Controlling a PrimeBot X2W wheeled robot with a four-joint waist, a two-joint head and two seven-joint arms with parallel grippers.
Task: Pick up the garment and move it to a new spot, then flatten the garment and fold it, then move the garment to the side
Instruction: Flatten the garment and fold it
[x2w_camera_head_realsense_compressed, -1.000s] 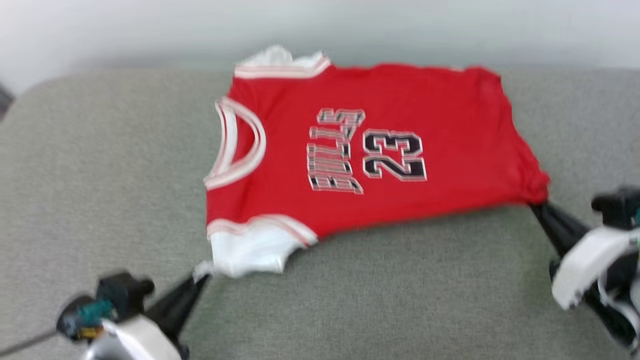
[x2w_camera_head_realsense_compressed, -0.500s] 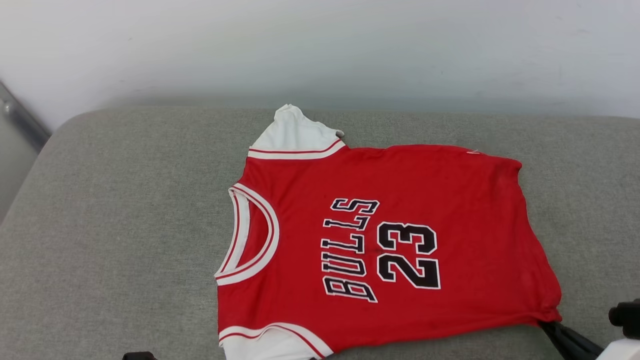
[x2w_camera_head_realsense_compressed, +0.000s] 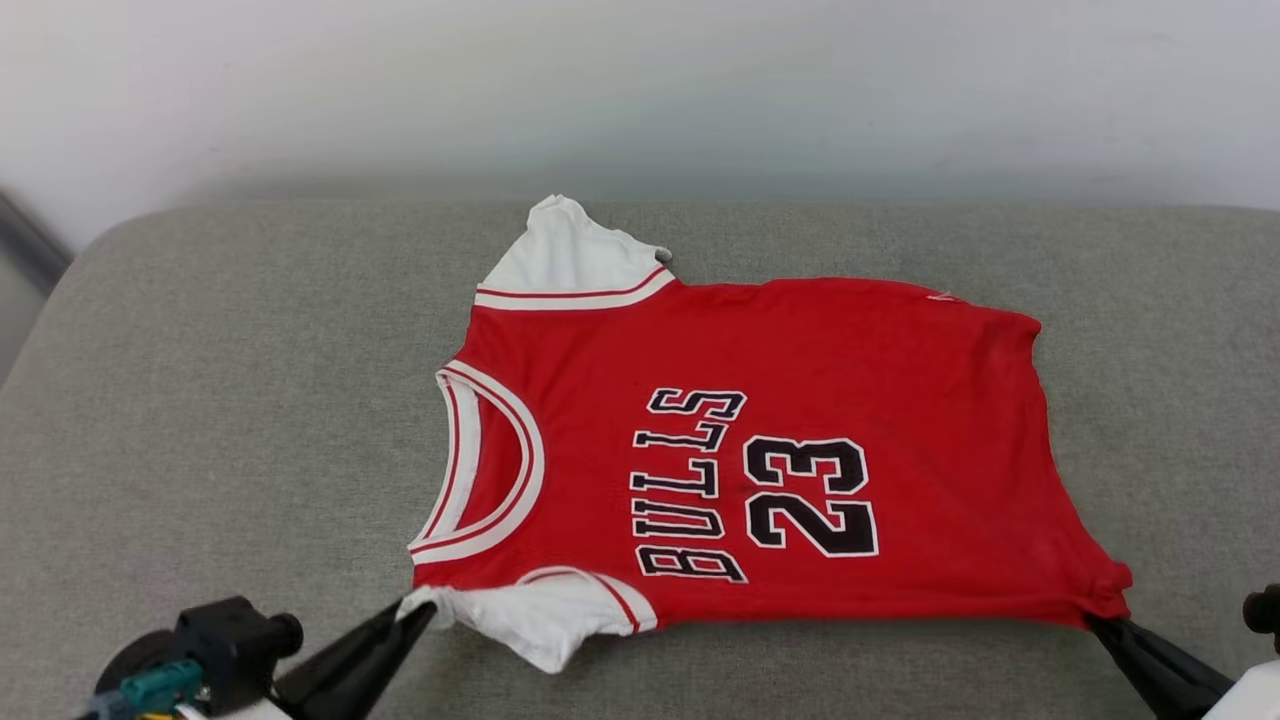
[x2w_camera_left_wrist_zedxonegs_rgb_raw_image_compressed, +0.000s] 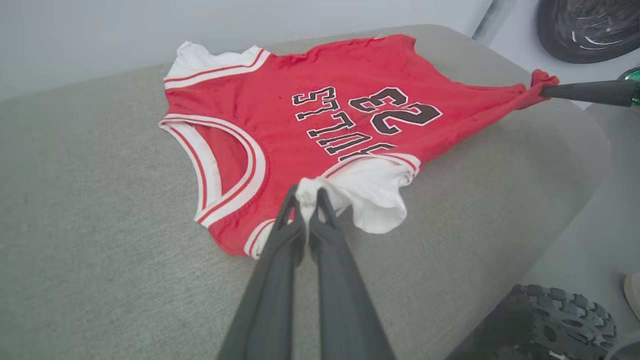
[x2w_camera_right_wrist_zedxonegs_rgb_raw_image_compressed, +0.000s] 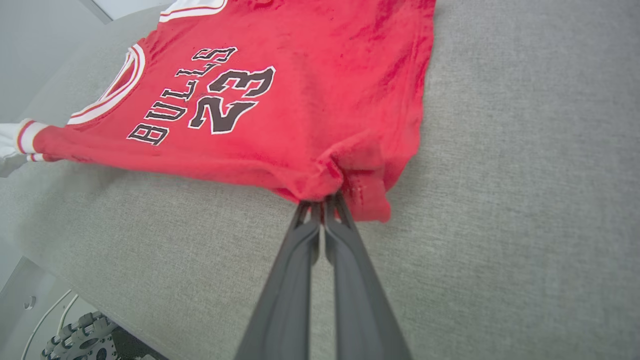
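The garment (x2w_camera_head_realsense_compressed: 800, 400), a red jersey with white sleeves, black BULLS lettering and the number 23, lies spread face up on the grey cushion (x2w_camera_head_realsense_compressed: 220, 400). Its neck opening faces left and its hem faces right. At the lower left my left gripper (x2w_camera_head_realsense_compressed: 425, 612) is shut on the tip of the near white sleeve (x2w_camera_left_wrist_zedxonegs_rgb_raw_image_compressed: 372, 192), seen up close in the left wrist view (x2w_camera_left_wrist_zedxonegs_rgb_raw_image_compressed: 307, 192). My right gripper (x2w_camera_head_realsense_compressed: 1095, 622) is shut on the near hem corner at the lower right, where the red cloth bunches (x2w_camera_right_wrist_zedxonegs_rgb_raw_image_compressed: 322, 200). The near edge of the garment (x2w_camera_right_wrist_zedxonegs_rgb_raw_image_compressed: 200, 160) is stretched between the two.
A pale wall (x2w_camera_head_realsense_compressed: 640, 90) runs behind the cushion. The cushion's near edge drops off to the floor, where a studded wheel (x2w_camera_left_wrist_zedxonegs_rgb_raw_image_compressed: 565, 320) of my base shows. Bare grey cushion surrounds the jersey on the left and right.
The head camera has shifted between frames. Both grippers keep their hold on the sleeve and hem corner; the near sleeve now lies pulled out toward the left gripper.
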